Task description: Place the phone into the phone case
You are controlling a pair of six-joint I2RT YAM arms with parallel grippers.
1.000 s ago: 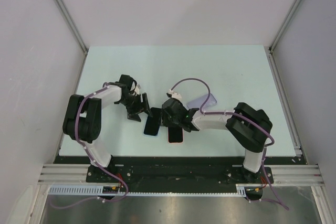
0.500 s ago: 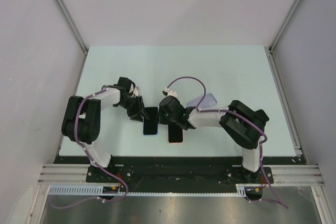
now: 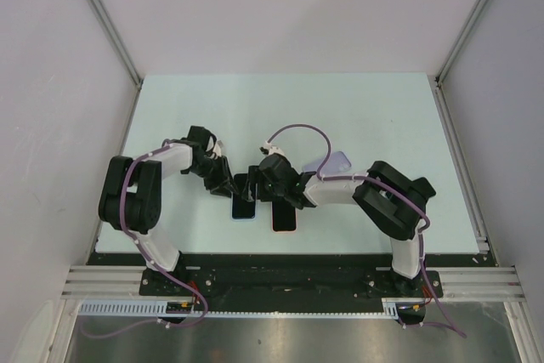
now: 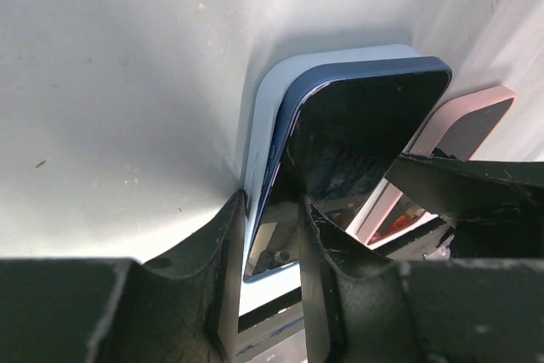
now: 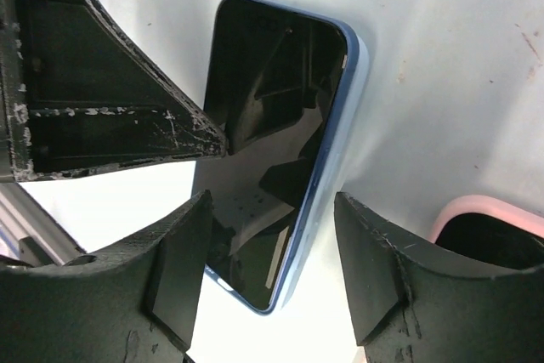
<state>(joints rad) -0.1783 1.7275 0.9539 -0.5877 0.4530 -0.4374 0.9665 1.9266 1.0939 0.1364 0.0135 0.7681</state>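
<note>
Dark-blue glass-fronted phone lies skewed on pale-blue phone case, unseated; right pincer apart, left pincer grip unclear; nxt: square up & press in.

Two phones, two cases.

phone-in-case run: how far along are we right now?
Done: the blue phone lies on the light blue case, roughly lined up. In hand: the left gripper straddles one long edge, grip unclear; the right gripper hangs open over it. Left: seating it; one long edge sits raised above the case rim in the left wrist view.
</note>
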